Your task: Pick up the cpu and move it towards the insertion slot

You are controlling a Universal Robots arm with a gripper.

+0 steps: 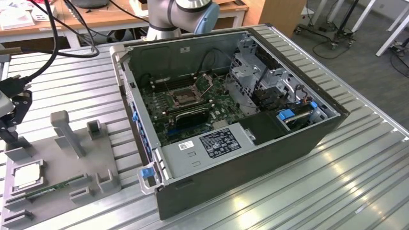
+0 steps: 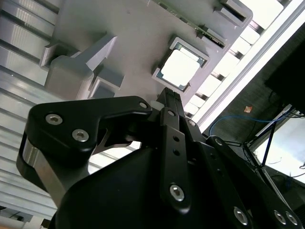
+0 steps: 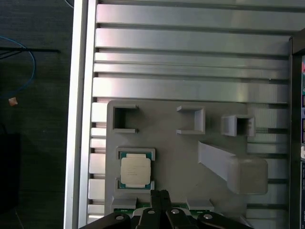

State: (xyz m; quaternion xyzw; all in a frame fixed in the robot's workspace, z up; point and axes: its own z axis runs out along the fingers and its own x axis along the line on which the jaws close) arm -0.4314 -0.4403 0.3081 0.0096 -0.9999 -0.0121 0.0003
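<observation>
The cpu (image 1: 27, 176) lies flat in a square recess of the grey tray (image 1: 121, 160), at the exterior view's left. Both wrist views show its silvery top (image 3: 136, 171) (image 2: 180, 67) inside the recess frame. My gripper (image 1: 9, 136) hangs above the tray's far left corner, a little beyond the cpu and apart from it. Its fingers (image 3: 160, 193) (image 2: 170, 91) are pressed together with nothing between them. The insertion slot (image 1: 185, 96) is a square socket with a silver frame on the green motherboard inside the open computer case (image 1: 255, 158).
A green memory stick (image 1: 48, 189) lies on the tray beside the cpu. Grey posts and brackets (image 1: 64, 132) rise from the tray. The ribbed metal table (image 1: 307, 191) ends in an edge (image 3: 78, 119) close beside the tray. Cables (image 1: 51, 43) hang over the left.
</observation>
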